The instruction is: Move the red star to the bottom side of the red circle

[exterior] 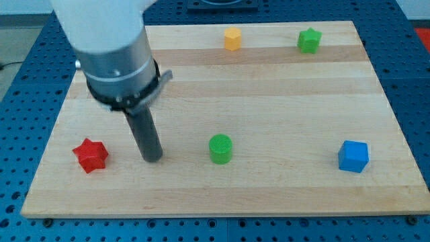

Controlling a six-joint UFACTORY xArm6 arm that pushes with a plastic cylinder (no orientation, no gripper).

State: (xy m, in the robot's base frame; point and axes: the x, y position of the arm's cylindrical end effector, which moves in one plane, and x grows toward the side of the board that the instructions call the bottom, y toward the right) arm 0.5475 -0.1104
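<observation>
The red star [90,155] lies near the lower left corner of the wooden board [269,101]. My tip [152,158] rests on the board just to the right of the red star, with a gap of about a block's width between them. No red circle shows anywhere in the view; the arm's body [111,47] covers the board's upper left part.
A green cylinder [220,148] stands right of my tip. A blue cube [353,156] sits at the lower right. A yellow hexagonal block [232,38] and a green star [309,39] lie near the top edge.
</observation>
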